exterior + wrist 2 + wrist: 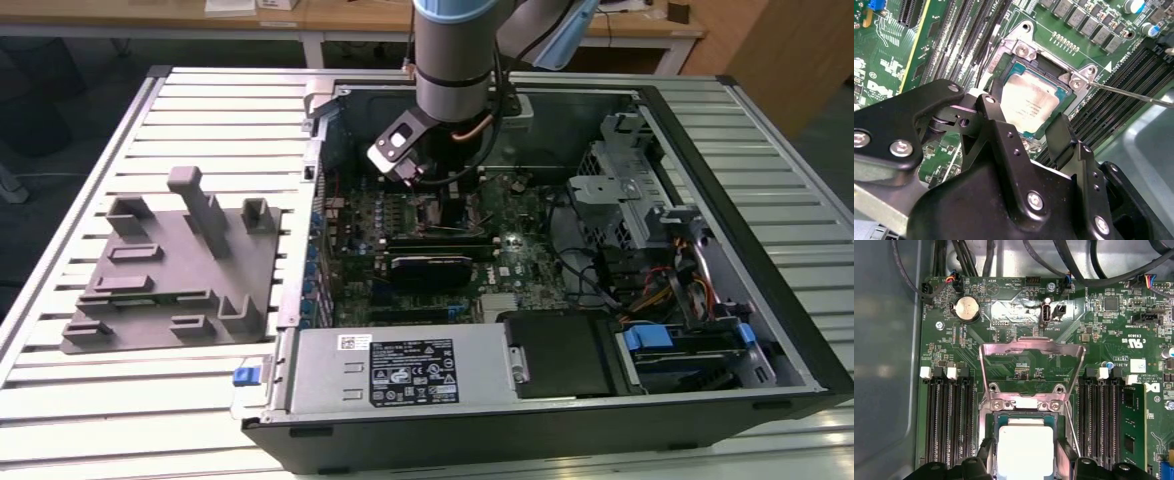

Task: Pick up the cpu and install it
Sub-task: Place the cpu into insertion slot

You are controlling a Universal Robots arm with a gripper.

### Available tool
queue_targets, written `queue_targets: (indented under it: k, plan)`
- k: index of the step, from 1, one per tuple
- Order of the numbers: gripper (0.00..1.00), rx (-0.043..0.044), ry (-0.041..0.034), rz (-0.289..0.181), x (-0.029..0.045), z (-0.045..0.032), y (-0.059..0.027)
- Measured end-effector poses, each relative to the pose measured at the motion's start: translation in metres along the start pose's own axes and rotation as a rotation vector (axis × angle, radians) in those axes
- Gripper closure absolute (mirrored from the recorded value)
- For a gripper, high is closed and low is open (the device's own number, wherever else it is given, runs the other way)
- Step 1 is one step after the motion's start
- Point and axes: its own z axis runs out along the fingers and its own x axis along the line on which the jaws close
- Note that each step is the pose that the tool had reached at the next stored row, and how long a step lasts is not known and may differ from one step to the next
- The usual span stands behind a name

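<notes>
**A:** Where does the work stand?

**B:** A slatted metal table [120,400] holds an open case [534,440]. Beside it, on the exterior view's left, sits a grey block [160,280]. My arm [454,60] reaches down into the case, with my gripper [434,195] low over the green board [534,260].

**A:** And the cpu?

**B:** In both wrist views the cpu [1026,102] [1024,445] lies silver side up within the socket [985,420]. Rows of memory slots [946,415] run along either side of it. The socket's plate [1031,347] is swung up and open. The thin lever [1134,95] stands free, away from its catch.

**A:** What's your gripper doing?

**B:** In the second wrist view my gripper [1026,117] is part open, wider than the chip. My fingers [991,112] sit one off each side edge, so I don't have hold of the cpu. The first wrist view shows the same, with both tips standing off from its flanks [1026,462].

**A:** Is it fully seated?

**B:** I can't say. It looks level in the recess, but my own fingers cover its near edge.
</notes>
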Motion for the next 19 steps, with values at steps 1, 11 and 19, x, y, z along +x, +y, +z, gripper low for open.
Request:
queue_targets:
  k: [1, 11, 19]
  plan:
    - [0.39, -0.0001, 0.0021, 0.000, 0.0001, 0.0002, 0.0000]
    - [0.39, -0.0001, 0.0128, 0.001, 0.0011, 0.0022, -0.0001]
    - [0.39, -0.0001, 0.0103, 0.001, 0.0015, 0.0022, -0.0001]
